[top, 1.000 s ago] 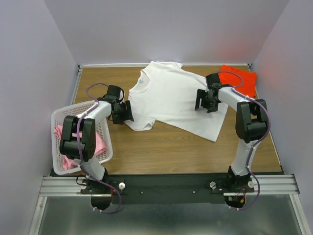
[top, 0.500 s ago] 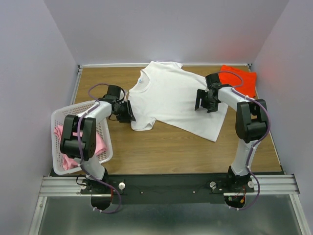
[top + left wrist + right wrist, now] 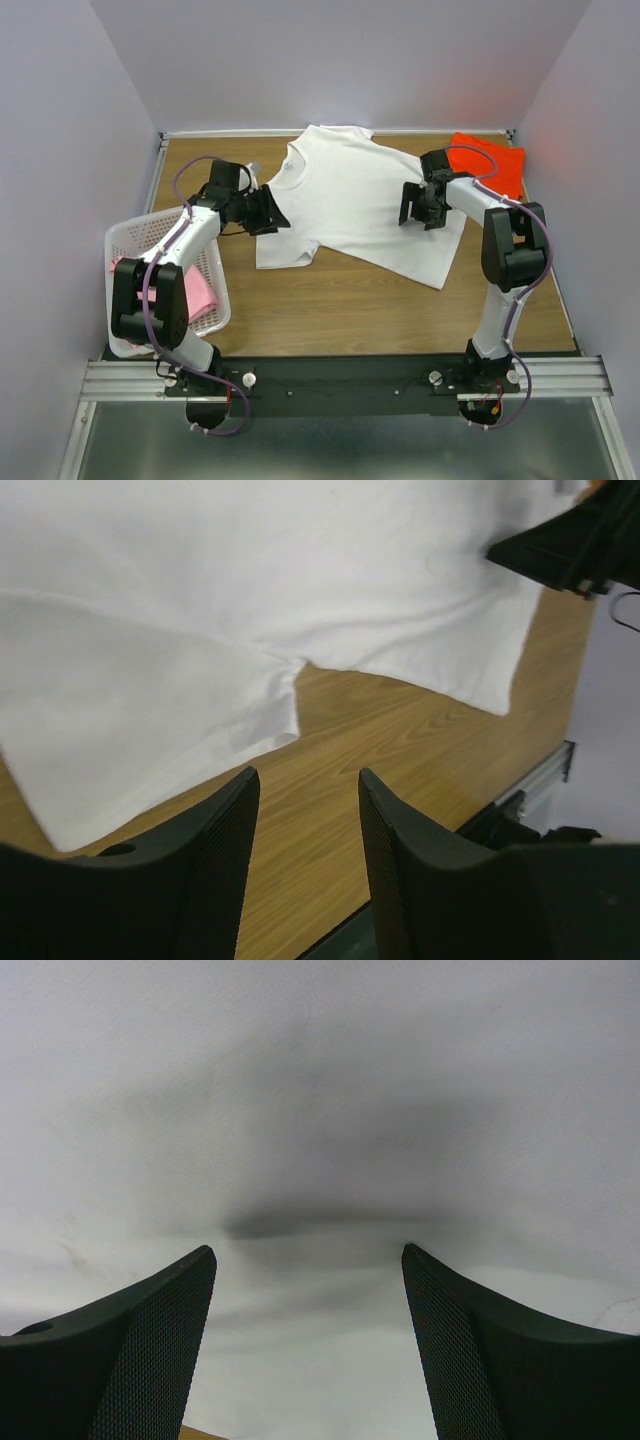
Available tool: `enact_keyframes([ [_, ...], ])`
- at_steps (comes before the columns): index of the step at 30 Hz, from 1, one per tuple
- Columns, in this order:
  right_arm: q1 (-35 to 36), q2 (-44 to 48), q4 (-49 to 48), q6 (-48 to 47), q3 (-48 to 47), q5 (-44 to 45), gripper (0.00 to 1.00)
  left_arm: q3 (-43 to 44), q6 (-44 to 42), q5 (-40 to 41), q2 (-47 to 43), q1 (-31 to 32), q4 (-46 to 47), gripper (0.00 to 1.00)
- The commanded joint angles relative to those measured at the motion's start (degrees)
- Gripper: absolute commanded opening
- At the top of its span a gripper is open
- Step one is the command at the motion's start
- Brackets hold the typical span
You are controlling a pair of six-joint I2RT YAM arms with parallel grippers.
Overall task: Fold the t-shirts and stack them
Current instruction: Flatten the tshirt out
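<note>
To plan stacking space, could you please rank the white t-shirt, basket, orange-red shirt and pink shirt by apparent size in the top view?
1. white t-shirt
2. basket
3. orange-red shirt and pink shirt: look alike, both partly hidden, so unranked.

Both arms (image 3: 185,235) are showing white links, black joint housings and purple cables (image 3: 176,186). The claw fingers (image 3: 140,1350) are presenting black mesh-textured faces.
</note>
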State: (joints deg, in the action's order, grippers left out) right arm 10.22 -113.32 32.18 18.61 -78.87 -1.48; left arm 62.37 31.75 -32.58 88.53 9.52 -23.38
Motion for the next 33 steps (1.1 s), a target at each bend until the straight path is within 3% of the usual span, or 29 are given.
enact_keyframes([
  [1, 0.0, -4.4, 3.3, 0.1, 2.1, 2.6, 0.82, 1.4, -3.9, 13.2, -0.3, 0.1, -9.0, 0.53],
  [6, -0.1, -4.6, 3.3, 0.1, 2.4, 2.3, 0.82, -1.2, -4.2, 25.3, -2.1, 0.1, -12.0, 0.52],
  [9, -0.1, -4.6, 3.2, -0.1, 2.5, 2.1, 0.82, -3.0, -4.2, 27.3, -2.0, 0.1, -12.0, 0.52],
  [17, 0.0, -4.7, 3.1, 0.0, 2.6, 1.8, 0.82, -8.0, -5.5, 28.7, 0.9, 0.3, -9.5, 0.53],
  [33, 0.0, -4.7, 3.2, 0.0, 2.6, 2.1, 0.82, -7.2, -6.4, 27.9, 6.7, 3.1, -6.2, 0.48],
])
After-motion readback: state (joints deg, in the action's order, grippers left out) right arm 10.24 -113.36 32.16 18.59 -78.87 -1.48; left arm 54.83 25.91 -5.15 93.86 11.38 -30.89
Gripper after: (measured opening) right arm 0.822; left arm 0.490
